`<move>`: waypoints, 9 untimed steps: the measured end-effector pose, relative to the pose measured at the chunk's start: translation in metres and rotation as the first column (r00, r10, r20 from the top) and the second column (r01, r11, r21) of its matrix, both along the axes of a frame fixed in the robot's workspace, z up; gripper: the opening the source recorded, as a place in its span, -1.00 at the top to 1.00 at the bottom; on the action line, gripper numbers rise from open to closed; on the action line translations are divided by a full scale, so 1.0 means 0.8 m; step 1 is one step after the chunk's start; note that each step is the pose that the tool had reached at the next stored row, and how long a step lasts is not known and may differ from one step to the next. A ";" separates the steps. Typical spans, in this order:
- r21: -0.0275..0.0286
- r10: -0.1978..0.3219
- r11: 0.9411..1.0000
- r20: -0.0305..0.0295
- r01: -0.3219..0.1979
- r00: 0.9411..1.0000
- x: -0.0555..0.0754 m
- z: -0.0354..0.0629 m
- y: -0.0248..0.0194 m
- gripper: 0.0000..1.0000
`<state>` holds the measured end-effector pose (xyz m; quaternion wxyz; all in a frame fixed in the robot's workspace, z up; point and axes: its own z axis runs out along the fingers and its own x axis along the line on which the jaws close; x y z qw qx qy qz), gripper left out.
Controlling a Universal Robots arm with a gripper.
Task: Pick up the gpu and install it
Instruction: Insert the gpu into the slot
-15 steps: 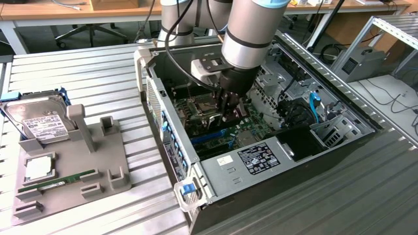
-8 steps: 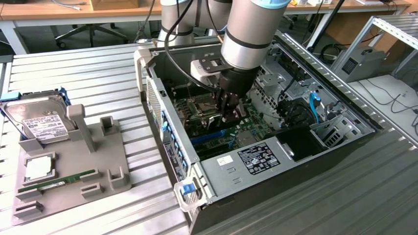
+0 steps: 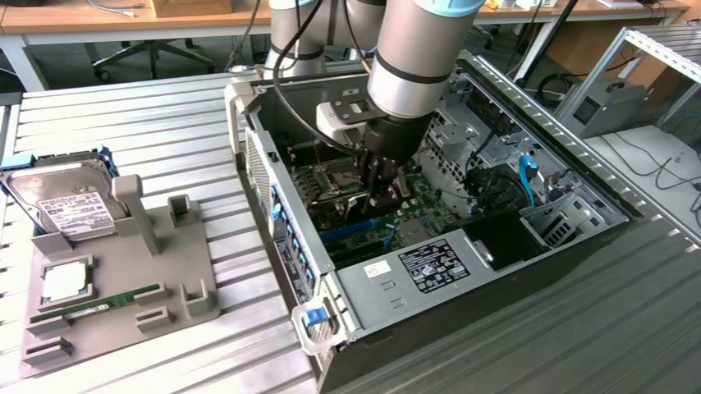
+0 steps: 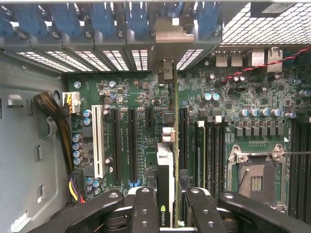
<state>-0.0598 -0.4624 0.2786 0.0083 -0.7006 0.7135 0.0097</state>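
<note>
My gripper [image 3: 385,187] reaches down into the open computer case [image 3: 438,271], over the green motherboard [image 4: 141,102]. It is shut on the gpu [image 4: 165,167], which the wrist view shows edge-on between the two black fingers [image 4: 145,208]. The card stands upright, with its silvery end bracket [image 4: 170,41] against the case's rear slot openings. Its lower edge runs along the motherboard between the long black expansion slots [image 4: 132,143] and the memory slots [image 4: 200,145]. Whether it is seated in a slot I cannot tell. In the exterior view the gpu [image 3: 378,209] is a dark shape just below the fingers.
A grey fixture tray [image 3: 164,271] at the exterior view's left carries a hard drive [image 3: 68,207], a processor chip [image 3: 66,281] and a green memory stick [image 3: 93,308]. Inside the case are the empty processor socket [image 4: 255,177], a white slot [image 4: 98,141], a cable bundle [image 4: 51,109] and blue clips [image 4: 102,19].
</note>
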 end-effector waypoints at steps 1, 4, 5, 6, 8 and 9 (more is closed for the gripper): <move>0.000 0.000 1.000 0.000 0.000 1.000 0.000 0.000 0.0000 0.46; 0.000 0.000 1.000 0.000 0.000 1.000 -0.001 -0.001 0.0001 0.46; 0.000 0.000 1.000 0.000 0.000 1.000 -0.001 -0.001 0.0001 0.46; 0.000 0.000 1.000 0.000 0.000 1.000 -0.002 -0.001 0.0002 0.46; 0.000 0.000 1.000 0.000 0.000 1.000 -0.003 -0.001 0.0002 0.46; 0.000 0.000 1.000 0.000 0.000 1.000 -0.003 -0.001 0.0002 0.46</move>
